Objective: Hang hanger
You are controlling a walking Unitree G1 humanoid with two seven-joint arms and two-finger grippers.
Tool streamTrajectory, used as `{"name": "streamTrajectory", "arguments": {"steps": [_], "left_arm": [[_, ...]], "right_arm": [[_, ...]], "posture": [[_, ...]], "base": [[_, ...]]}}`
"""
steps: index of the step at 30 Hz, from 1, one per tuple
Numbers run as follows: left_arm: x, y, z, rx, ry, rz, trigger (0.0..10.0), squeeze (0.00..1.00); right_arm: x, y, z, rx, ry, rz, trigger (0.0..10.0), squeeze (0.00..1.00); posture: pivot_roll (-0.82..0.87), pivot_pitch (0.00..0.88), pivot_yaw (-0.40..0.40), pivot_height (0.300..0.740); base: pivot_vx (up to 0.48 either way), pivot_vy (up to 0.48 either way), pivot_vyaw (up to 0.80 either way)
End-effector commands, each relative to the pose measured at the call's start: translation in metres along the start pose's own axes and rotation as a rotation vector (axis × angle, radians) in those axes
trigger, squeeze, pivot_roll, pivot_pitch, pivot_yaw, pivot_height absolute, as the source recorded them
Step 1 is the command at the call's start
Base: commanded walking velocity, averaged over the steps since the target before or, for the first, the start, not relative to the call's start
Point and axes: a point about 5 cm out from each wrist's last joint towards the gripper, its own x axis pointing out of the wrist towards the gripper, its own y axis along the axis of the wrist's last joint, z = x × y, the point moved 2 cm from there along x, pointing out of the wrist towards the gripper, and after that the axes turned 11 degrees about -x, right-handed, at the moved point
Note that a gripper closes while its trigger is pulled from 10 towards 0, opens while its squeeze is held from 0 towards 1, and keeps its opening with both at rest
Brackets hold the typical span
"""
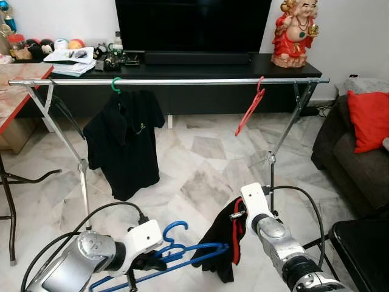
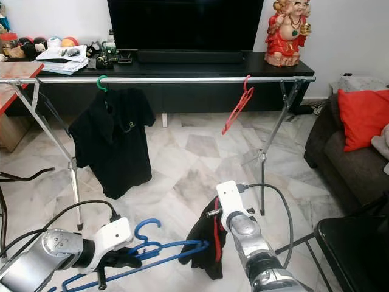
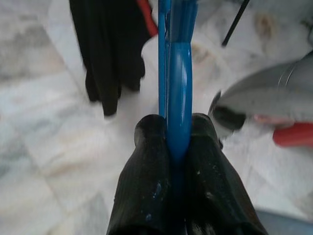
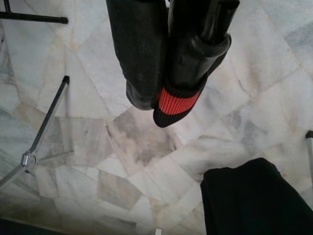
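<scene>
My left gripper [image 1: 148, 260] is low at the left, shut on a blue hanger [image 1: 182, 252]; the left wrist view shows both fingers [image 3: 146, 186] pinching the blue bar [image 3: 178, 98]. My right gripper [image 4: 168, 73] is shut on a black garment with red trim [image 1: 222, 243], which hangs below it above the floor. Beyond both, a silver clothes rail [image 1: 182, 81] spans the room. A black shirt [image 1: 124, 140] on a green hanger [image 1: 115, 85] hangs at its left part, and a bare red hanger [image 1: 249, 112] hangs tilted at its right.
The rack's splayed legs [image 1: 82, 170] stand on the marble floor between me and the rail. A dark TV console [image 1: 292, 64] lies behind it. A sofa with a red cushion [image 1: 368, 118] is at the right, a table [image 1: 18, 85] at the left, a black surface [image 1: 364, 249] at lower right.
</scene>
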Motion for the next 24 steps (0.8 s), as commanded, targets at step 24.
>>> {"name": "streamTrajectory", "arguments": {"steps": [24], "left_arm": [[-0.0034,0.0093,-0.0003,0.015,0.0,0.025,10.0,0.0]], "right_arm": [[0.0013,0.0075,0.0031,0.017,-0.012,0.011,10.0,0.0]], "posture": [[0.15,0.027,-0.044,0.74]], "base": [[0.0,0.0,0.0]]}}
